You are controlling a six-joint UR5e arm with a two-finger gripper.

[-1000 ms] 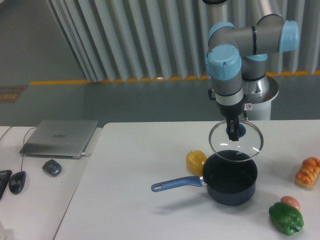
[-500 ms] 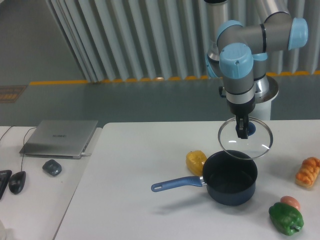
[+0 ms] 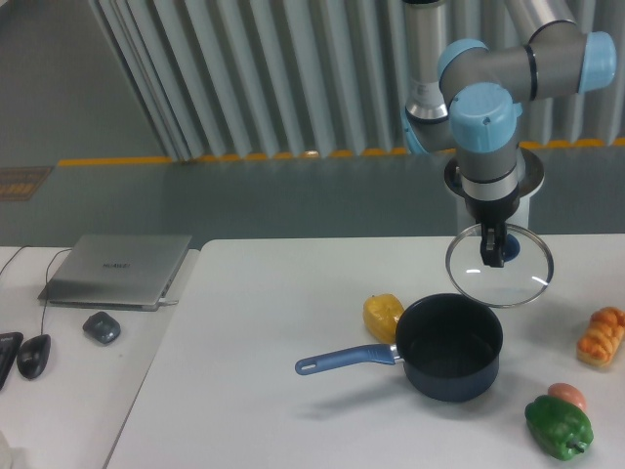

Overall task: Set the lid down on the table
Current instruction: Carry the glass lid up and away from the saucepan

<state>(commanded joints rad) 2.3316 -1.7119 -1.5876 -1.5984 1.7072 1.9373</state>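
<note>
The lid (image 3: 499,266) is held by its knob in the clamped gripper (image 3: 491,256), right of centre, above the saucepan (image 3: 447,348). It should be lowered level onto bare table (image 3: 293,303).

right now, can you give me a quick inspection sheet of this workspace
surface: white table, smooth, no spills seen
job's things: lid held in the air by its blue knob, up and to the right of the open saucepan, not yet on the table
clutter: yellow pepper left of the pan; green pepper, a reddish item and an orange item at the right edge
grippers: hand shut on the lid knob
cables: thin cable on the side desk by the laptop and mice
surroundings: ribbed grey wall, yellow floor line
</note>
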